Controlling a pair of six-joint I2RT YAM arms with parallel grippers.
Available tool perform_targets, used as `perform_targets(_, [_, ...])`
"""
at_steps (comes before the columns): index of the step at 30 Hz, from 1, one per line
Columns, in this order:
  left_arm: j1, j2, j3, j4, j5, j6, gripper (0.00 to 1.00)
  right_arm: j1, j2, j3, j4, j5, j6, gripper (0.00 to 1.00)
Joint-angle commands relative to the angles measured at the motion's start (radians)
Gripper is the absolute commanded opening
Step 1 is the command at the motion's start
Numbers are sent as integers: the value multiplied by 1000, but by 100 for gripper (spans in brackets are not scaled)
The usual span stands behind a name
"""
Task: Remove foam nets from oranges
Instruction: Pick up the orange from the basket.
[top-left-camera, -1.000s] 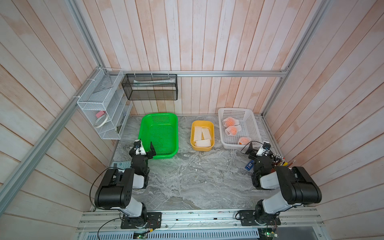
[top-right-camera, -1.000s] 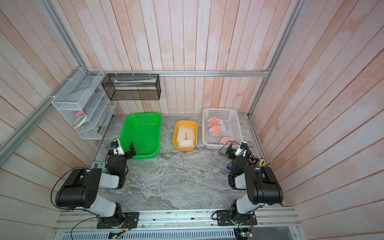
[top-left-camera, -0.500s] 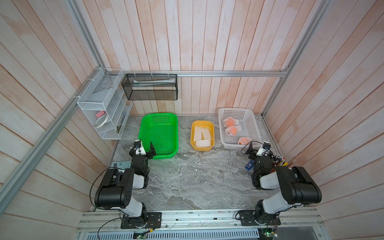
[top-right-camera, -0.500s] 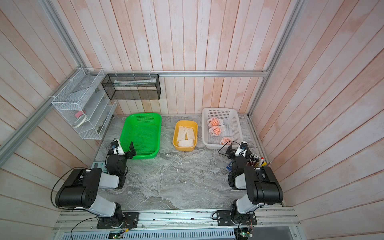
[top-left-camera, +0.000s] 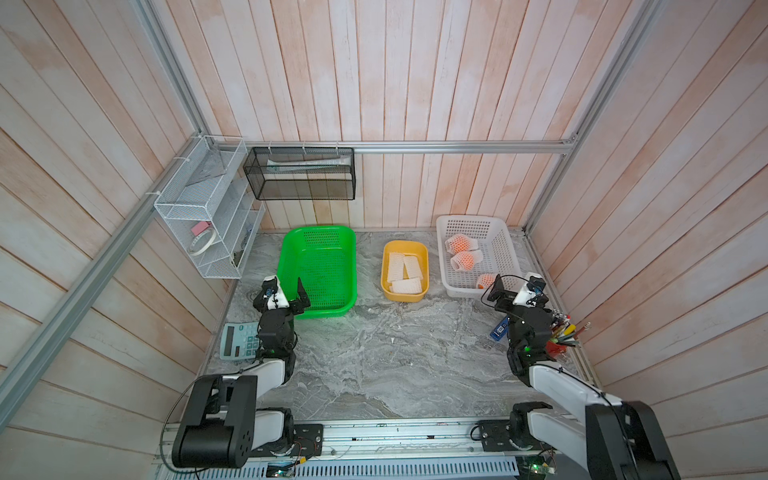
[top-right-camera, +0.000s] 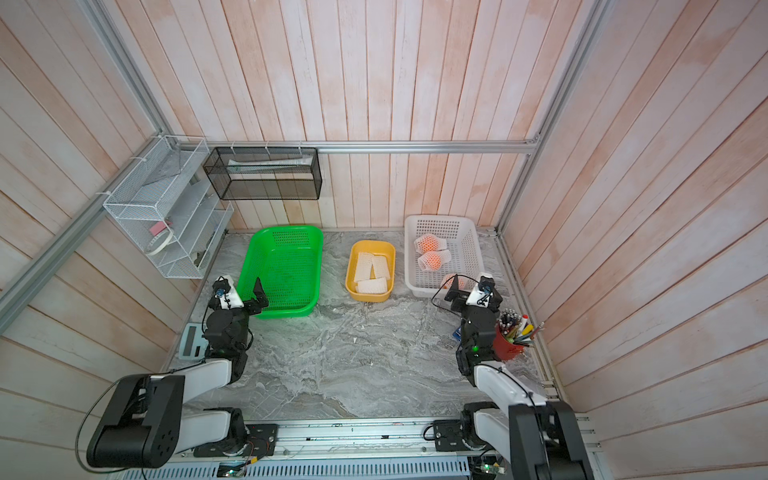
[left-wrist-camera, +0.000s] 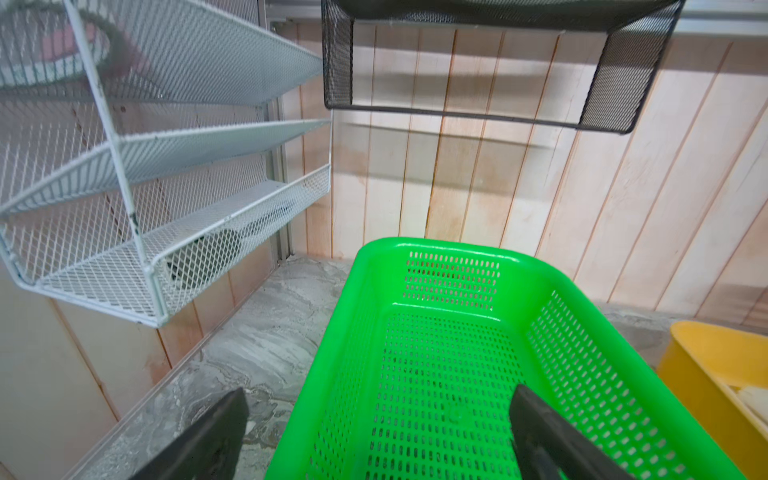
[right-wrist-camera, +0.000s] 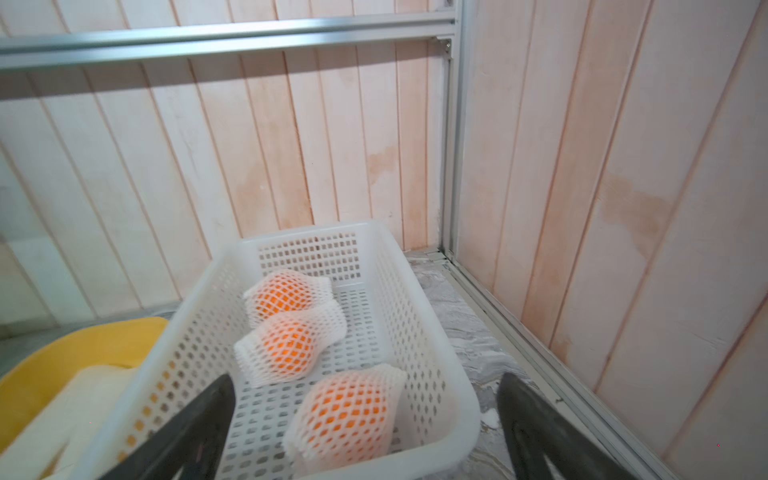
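Tabletop (top-left-camera: 374, 365) grey marble | walls pink wood planks (top-left-camera: 415, 83) | both jaws wide apart, holding nothing

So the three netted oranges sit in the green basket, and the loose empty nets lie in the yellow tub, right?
Not quite. The three netted oranges sit in the white basket, as the right wrist view shows clearly. The green basket holds nothing in both top views. The rest is right: the loose empty nets lie in the yellow tub.
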Motion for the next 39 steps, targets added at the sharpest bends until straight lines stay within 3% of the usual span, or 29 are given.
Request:
perform_targets(1, [-18, -99, 80, -238, -25, -57, 100, 17, -140, 3, -244, -64, 65, 98])
perform_targets(5, [-66, -212, 184, -475, -10, -80, 100, 19, -253, 111, -491, -117, 96, 98])
perform_targets(9, [-74, -266, 328, -755, -35, -166, 100, 16, -230, 334, -818, -119, 255, 98])
perform_targets(13, [-74, -181, 649, -1211, -12, -295, 100, -7, 2, 729, -1219, -260, 359, 98])
perform_targets(18, [-104, 54, 980, -1610, 158, -386, 100, -106, 415, 1247, -1674, -416, 385, 98])
perform_targets(21, [-150, 93, 1010, -1586, 217, -377, 100, -147, 588, 1448, -1791, -453, 376, 97])
perform_targets(26, [-180, 83, 954, -1406, 399, -371, 100, -198, 804, 1621, -1801, -516, 428, 97])
perform_targets(29, [-208, 113, 978, -1421, 416, -344, 100, -209, 924, 1709, -1842, -588, 450, 97])
perform_targets(39, [-224, 84, 925, -1422, 416, -278, 100, -209, 1012, 1713, -1917, -585, 459, 96])
